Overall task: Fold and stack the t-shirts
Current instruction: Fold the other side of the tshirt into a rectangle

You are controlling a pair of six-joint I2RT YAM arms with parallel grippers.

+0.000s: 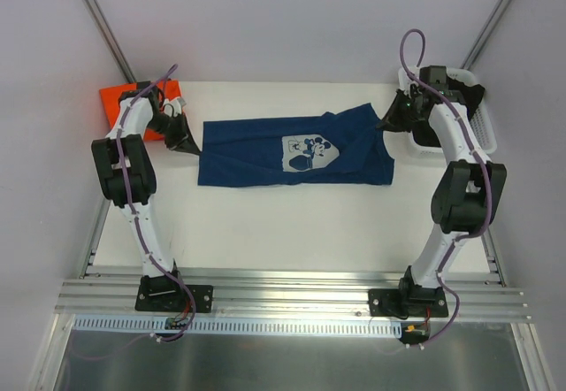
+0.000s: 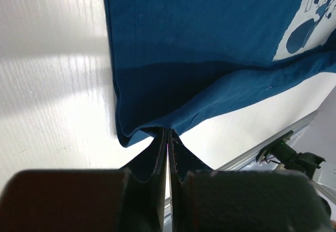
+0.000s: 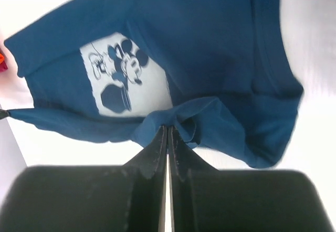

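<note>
Top view: the navy t-shirt [image 1: 265, 157] lies stretched across the table [image 1: 265, 223], print [image 1: 308, 154] facing up. The left gripper [image 1: 193, 146] is at its 9 o'clock edge and the right gripper [image 1: 386, 124] at its 2 o'clock corner, both right on the cloth. The orange t-shirt [image 1: 124, 97] sits at the table's 10 o'clock corner, and a white basket [image 1: 478, 130] stands at 2 o'clock.

Left wrist: jaws pressed tight, pinching the navy hem, which is drawn into a peak at 6 o'clock.

Right wrist: clamped here too, with a bunched navy fold caught at 6 o'clock and the print off at 10 o'clock.
</note>
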